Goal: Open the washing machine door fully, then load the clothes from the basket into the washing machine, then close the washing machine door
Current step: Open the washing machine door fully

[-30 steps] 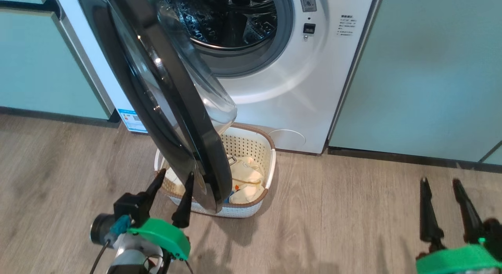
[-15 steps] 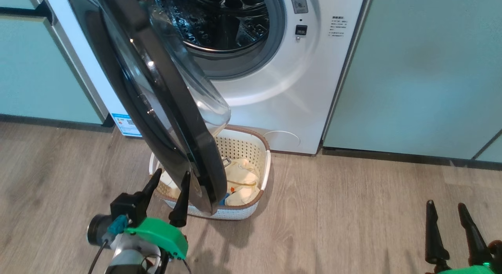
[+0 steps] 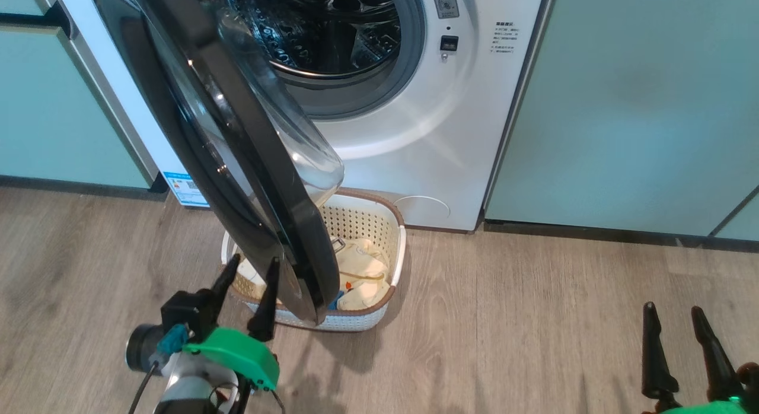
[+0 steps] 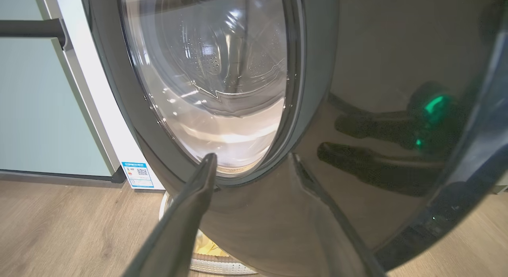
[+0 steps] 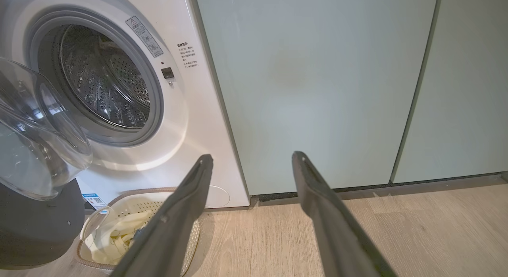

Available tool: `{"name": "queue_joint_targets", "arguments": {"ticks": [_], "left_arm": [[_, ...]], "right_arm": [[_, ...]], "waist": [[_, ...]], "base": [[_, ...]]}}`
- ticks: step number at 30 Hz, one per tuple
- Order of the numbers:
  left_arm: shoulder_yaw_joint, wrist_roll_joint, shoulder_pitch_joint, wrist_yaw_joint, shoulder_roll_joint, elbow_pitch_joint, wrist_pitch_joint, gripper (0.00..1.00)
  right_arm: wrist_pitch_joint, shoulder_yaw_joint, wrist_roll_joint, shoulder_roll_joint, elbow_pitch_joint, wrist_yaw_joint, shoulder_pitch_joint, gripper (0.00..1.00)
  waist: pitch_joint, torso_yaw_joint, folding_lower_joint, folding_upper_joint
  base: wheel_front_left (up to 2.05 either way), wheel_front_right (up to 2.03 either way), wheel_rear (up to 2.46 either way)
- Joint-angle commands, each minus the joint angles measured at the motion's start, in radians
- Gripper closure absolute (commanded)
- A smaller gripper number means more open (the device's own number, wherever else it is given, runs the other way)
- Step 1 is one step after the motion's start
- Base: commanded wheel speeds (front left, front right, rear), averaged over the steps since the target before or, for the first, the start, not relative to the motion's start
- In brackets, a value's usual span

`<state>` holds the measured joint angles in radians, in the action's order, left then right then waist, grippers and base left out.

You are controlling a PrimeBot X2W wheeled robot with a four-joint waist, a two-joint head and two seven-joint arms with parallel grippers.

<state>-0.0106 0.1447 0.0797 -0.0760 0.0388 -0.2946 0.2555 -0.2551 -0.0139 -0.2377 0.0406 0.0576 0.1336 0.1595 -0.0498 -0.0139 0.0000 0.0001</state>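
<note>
Left gripper, 2 fingers spread wide and empty, sits just beside the lower edge of the washing machine door. Right gripper, likewise wide and empty, is well right of it. The door looks rigid, glossy and probably slippery, so push at its rim. Under it, the basket holds soft clothes.

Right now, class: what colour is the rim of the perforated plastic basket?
Brown, around the cream perforated plastic basket; the head view shows it best.

I see the washing machine door, glossy black with domed glass, partly open over the basket. The washing machine is white, steel drum exposed. The cream basket holds pale yellow clothes.
</note>
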Motion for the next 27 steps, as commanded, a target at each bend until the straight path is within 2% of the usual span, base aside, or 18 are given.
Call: {"name": "queue_joint_targets", "arguments": {"ticks": [1, 7, 16, 21, 27], "left_arm": [[0.034, -0.011, 0.024, 0.004, 0.013, 0.029, 0.006, 1.00], [0.041, -0.012, 0.029, 0.006, 0.014, 0.036, 0.006, 1.00], [0.084, -0.036, 0.042, 0.053, 0.017, 0.106, 0.006, 1.00], [0.128, -0.061, 0.061, 0.104, 0.025, 0.216, 0.006, 1.00], [0.174, -0.083, 0.102, 0.143, 0.048, 0.428, 0.006, 1.00]], "right_arm": [[-0.007, 0.023, -0.009, 0.010, -0.034, -0.003, -0.022, 0.00], [-0.007, 0.024, -0.011, 0.010, -0.033, -0.003, -0.026, 0.00], [-0.007, 0.021, -0.020, 0.010, -0.036, -0.003, -0.032, 0.00], [-0.007, 0.017, -0.026, 0.010, -0.040, -0.003, -0.032, 0.00], [-0.007, 0.011, -0.024, 0.010, -0.040, -0.003, -0.028, 0.00]], "waist": [[-0.001, 0.000, 0.0000, -0.0001], [-0.004, 0.002, 0.0000, -0.0001], [-0.009, 0.004, 0.0000, -0.0001], [-0.011, -0.001, 0.0000, -0.0001], [-0.005, -0.009, 0.0000, -0.0001]], "base": [[0.00, 0.00, 0.00], [0.00, 0.00, 0.00], [0.00, 0.00, 0.00], [0.00, 0.00, 0.00], [0.00, 0.00, 0.00]]}}
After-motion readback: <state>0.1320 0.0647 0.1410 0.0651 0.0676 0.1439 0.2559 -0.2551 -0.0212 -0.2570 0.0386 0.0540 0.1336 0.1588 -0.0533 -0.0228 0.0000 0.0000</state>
